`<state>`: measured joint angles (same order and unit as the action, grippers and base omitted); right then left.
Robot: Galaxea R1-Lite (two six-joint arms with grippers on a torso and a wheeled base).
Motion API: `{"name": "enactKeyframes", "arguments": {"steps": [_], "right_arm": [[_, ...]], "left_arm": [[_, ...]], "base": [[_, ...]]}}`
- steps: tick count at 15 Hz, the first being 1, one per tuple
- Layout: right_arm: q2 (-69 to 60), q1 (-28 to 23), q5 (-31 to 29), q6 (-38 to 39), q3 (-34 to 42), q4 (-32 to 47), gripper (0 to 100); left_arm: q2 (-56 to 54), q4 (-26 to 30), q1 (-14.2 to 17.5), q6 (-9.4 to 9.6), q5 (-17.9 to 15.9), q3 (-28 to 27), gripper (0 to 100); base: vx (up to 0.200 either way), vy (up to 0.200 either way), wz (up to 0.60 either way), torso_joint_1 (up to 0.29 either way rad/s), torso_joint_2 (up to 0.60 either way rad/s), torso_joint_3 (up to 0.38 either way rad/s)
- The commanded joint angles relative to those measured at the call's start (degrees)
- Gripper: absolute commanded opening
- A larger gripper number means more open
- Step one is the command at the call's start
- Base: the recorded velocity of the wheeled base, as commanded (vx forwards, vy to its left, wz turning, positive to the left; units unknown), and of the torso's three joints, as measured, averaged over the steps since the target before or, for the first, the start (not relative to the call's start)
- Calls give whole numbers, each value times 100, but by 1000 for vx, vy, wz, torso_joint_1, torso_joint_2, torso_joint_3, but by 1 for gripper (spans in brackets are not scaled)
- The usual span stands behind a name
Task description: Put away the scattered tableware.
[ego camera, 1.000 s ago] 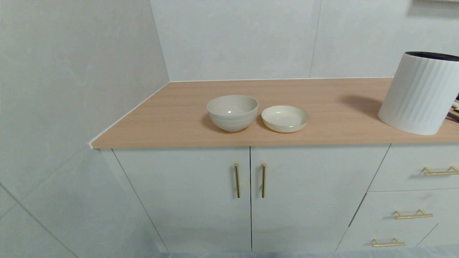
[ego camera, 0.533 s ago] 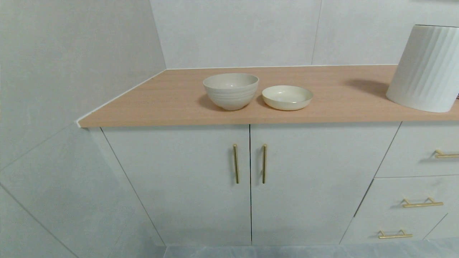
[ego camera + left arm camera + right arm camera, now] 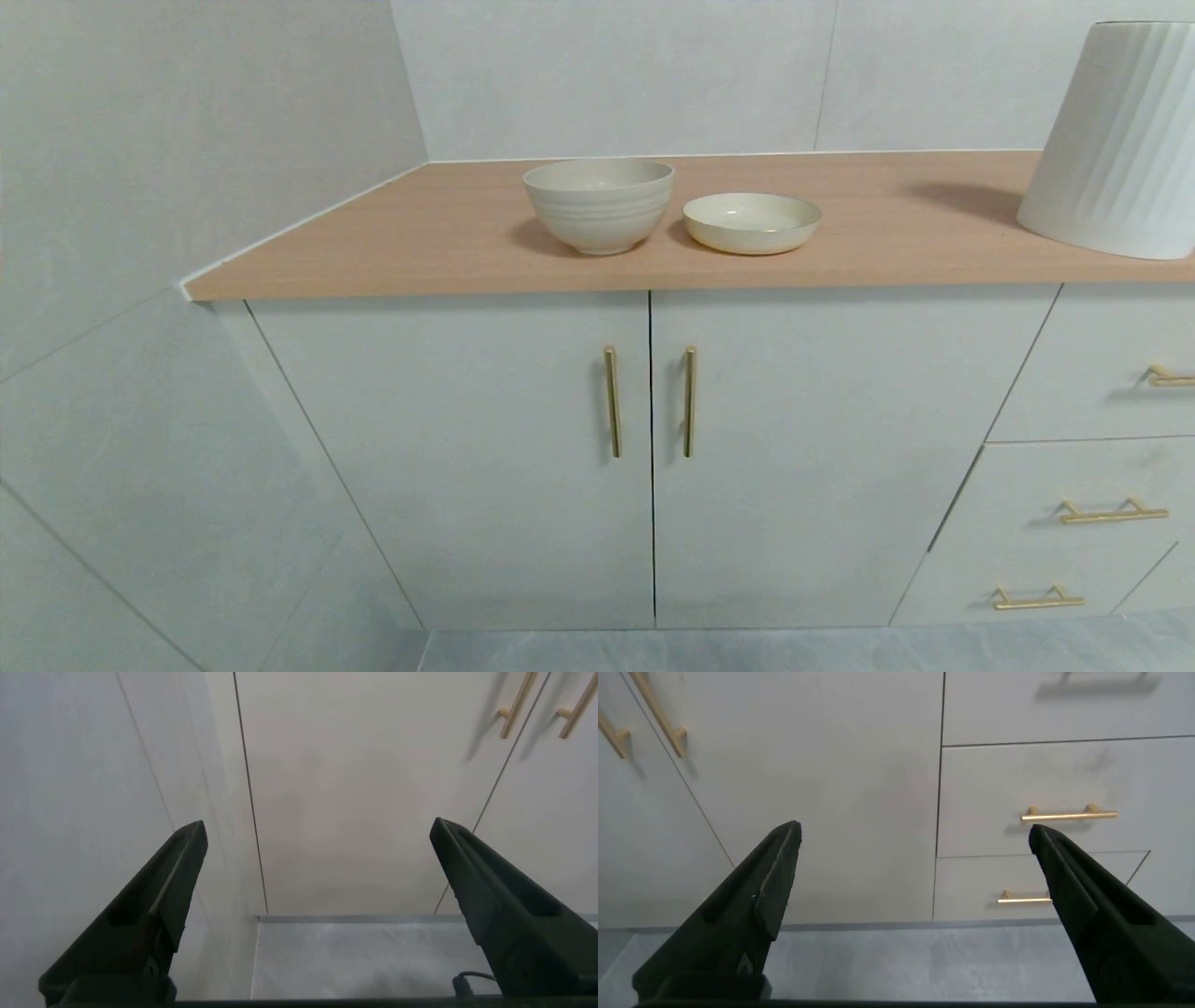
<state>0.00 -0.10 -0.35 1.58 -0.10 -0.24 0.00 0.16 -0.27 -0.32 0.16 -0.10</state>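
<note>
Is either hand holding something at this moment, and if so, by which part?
Nothing is held. The left hand and the right hand are both open and empty; the bowl and the shallow dish stand on the counter.

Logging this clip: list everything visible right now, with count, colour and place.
Deep ribbed beige bowl: 1, beige, on the countertop, left of the dish.
Shallow round cream dish: 1, cream, on the countertop, right of the bowl.
Wooden countertop: 1, light brown, atop the cabinets.
Tall ribbed white container: 1, white, at the countertop's right end.
Cabinet doors: 2, white, shut, under the bowl and dish.
Vertical bar handles: 2, gold, at the doors' meeting edges.
Drawer fronts: 3, white with gold handles, right of the doors.
Tiled floor: grey, below the cabinets.
Left hand: 1, black, open, low, facing the left door.
Right hand: 1, black, open, low, facing the drawers.
</note>
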Motion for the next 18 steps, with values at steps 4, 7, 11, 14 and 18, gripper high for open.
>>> {"name": "enactKeyframes", "arguments": {"steps": [4, 7, 11, 14, 18], "right_arm": [[0, 1, 0, -9, 1, -2, 100], [0, 1, 0, -27, 1, -2, 100], [0, 1, -26, -141, -17, -55, 100], [88, 27, 264, -9, -711, -169, 100], [747, 27, 1187, 0, -887, 209, 100]], "left_arm": [[0, 2, 0, -3, 2, 1, 100], [0, 2, 0, -3, 2, 1, 100], [0, 2, 0, -3, 2, 1, 100], [0, 2, 0, -3, 2, 1, 100], [0, 2, 0, -3, 2, 1, 100]], "base": [[0, 0, 0, 0, 0, 0], [0, 0, 0, 0, 0, 0], [0, 0, 0, 0, 0, 0], [0, 0, 0, 0, 0, 0], [0, 0, 0, 0, 0, 0]]}}
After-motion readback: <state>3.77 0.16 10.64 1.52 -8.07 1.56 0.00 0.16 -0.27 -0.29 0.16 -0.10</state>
